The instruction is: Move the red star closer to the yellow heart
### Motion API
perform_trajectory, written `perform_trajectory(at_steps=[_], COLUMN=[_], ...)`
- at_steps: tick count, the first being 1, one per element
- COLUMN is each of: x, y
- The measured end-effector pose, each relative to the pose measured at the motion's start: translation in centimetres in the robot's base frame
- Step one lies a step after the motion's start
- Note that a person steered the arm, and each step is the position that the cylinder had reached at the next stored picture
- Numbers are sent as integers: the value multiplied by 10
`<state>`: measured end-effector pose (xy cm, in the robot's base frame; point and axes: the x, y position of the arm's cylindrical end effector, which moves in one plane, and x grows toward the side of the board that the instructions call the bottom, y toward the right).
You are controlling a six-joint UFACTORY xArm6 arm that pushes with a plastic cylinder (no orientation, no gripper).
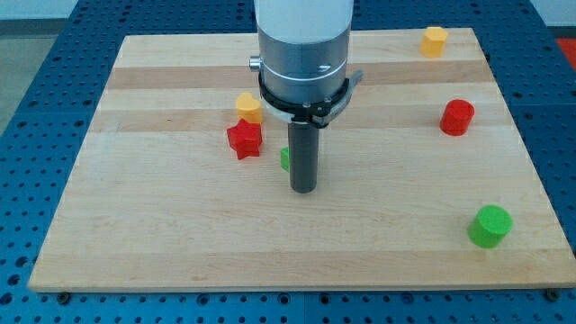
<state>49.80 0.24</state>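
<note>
On blue pegboard: pale wooden board.

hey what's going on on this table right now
A robot arm with a dark rod is pushing blocks around a wooden board. My tip sits just to the view's right of the red star, not touching it, with a green block partly hidden behind the rod. The red star already lies right below the yellow heart, nearly touching. A yellow block, a red cylinder and a green cylinder sit off to the right.
</note>
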Motion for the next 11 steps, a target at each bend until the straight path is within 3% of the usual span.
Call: perform_trajectory(at_steps=[2,3,5,7,11], x=[-9,6,15,-33,-63], y=[2,1,-61,-118,-118])
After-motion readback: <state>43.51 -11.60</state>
